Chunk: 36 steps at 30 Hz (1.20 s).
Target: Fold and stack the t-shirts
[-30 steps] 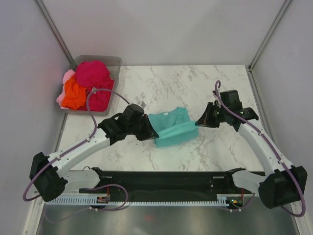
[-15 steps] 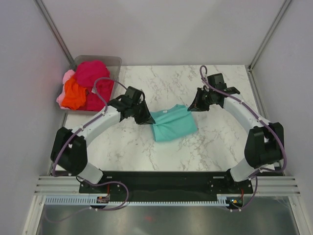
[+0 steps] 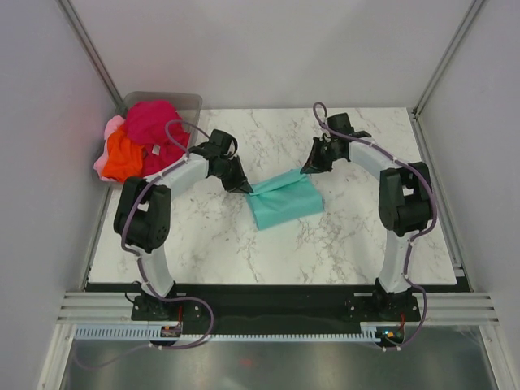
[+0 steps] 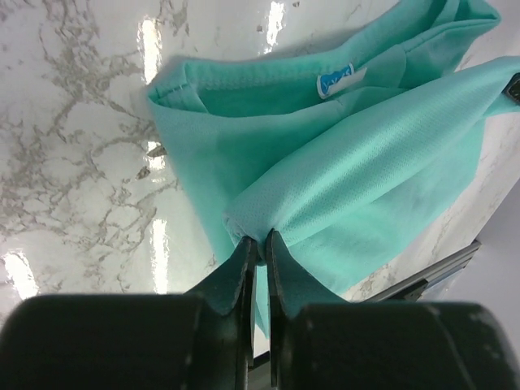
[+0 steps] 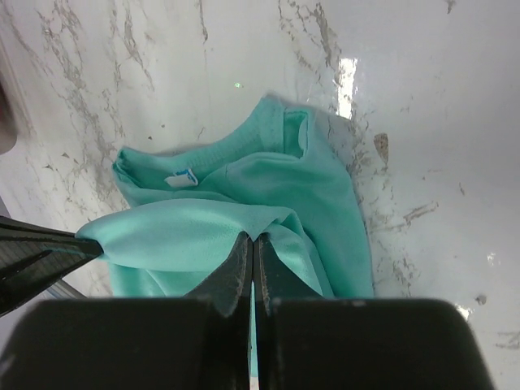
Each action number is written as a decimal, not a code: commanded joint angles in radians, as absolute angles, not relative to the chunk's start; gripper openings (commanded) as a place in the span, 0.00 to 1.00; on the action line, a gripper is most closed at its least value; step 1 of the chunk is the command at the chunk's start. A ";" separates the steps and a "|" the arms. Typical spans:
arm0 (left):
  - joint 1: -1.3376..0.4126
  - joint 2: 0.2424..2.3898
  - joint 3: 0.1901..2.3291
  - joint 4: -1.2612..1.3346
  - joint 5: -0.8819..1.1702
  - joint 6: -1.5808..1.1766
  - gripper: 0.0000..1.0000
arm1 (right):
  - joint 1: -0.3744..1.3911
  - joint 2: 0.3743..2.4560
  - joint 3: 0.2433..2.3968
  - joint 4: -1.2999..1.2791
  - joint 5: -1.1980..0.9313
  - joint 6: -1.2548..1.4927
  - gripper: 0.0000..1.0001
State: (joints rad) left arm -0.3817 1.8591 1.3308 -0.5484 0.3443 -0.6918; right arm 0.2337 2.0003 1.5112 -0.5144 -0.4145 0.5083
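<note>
Bin (image 3: pixel 192 104) at ten o'clock holds magenta shirt (image 3: pixel 153 122), orange shirt (image 3: pixel 123 157) and pink shirt (image 3: pixel 111 127); left gripper (image 4: pixel 258 240) and right gripper (image 5: pixel 251 237) each pinch tight on teal shirt (image 3: pixel 284 201).

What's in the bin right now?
A magenta shirt is heaped on top, an orange shirt lies beside it, and a pink shirt shows at the left edge of the bin. Anything beneath them is covered.

At 6 o'clock, the left end effector (image 4: pixel 260 244) pinches a raised fold of the teal t-shirt (image 4: pixel 349 154); its white label (image 4: pixel 335 80) lies toward 1 o'clock, the marble tabletop (image 4: pixel 73 146) toward 9 o'clock.
</note>
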 commanded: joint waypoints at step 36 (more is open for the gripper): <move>-0.630 1.828 1.263 -0.310 0.376 -0.779 0.44 | 0.222 1.906 1.089 -0.009 -0.654 0.551 0.00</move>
State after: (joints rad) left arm -0.6613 1.7554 1.3529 -0.4660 0.2928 -0.6834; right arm 0.2268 1.8271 1.1419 -0.1104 -0.6609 0.5537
